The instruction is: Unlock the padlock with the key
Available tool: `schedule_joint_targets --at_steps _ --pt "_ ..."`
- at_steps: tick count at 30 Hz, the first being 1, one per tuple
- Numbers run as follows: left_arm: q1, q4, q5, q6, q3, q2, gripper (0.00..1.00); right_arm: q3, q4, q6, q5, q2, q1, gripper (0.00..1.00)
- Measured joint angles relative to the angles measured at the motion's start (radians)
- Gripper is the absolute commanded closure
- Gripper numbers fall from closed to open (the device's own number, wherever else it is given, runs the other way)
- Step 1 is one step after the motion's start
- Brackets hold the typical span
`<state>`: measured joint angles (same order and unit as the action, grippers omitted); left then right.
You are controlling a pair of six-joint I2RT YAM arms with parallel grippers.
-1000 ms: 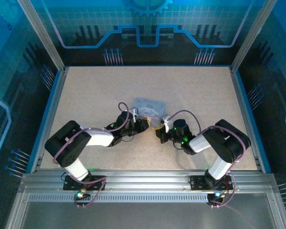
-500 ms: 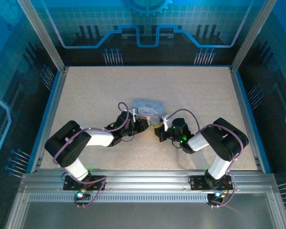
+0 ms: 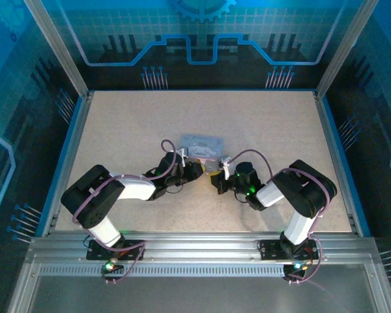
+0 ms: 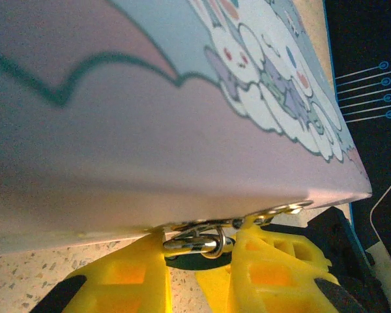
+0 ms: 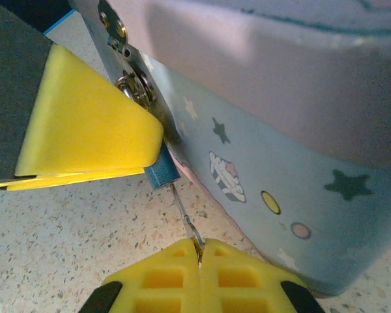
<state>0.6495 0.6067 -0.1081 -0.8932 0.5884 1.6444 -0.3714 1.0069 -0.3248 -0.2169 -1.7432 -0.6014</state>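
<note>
Speckled beige table (image 3: pixel 267 124) inside a blue-lit enclosure carries a pastel cartoon-printed box (image 3: pixel 202 145), and both arms meet at its near side. In the left wrist view the left gripper (image 4: pixel 199 257) is closed around something small and dark just under the box rim, with a metal ring (image 4: pixel 197 244) between its yellow fingers. I judge that to be a grip on the padlock (image 5: pixel 160 173), steadying it so that the keyway faces the other arm. In the right wrist view only a small bluish corner of the padlock shows below the left finger. The right gripper (image 5: pixel 199 251) is pinched tight on the key (image 5: pixel 186 218), which runs straight out ahead of its fingertips, and the key's far end meets the padlock's underside. That end-on hold suits insertion and turning. Just beyond the padlock a riveted hasp (image 5: pixel 127 78) sits on the box wall. Whether the key is seated in the keyway or merely touching it cannot be told. The shackle's state is not legible either. The key's bow is buried between the right fingertips, and the overhead view is too coarse to resolve either item.
</note>
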Motion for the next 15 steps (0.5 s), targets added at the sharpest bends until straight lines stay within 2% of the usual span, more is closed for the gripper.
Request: schedule_joint_targets --at_steps 15 --pt "0.003 0.000 0.000 -0.003 0.000 0.000 0.85 0.020 0.032 -0.012 -0.007 0.011 0.007 1.00"
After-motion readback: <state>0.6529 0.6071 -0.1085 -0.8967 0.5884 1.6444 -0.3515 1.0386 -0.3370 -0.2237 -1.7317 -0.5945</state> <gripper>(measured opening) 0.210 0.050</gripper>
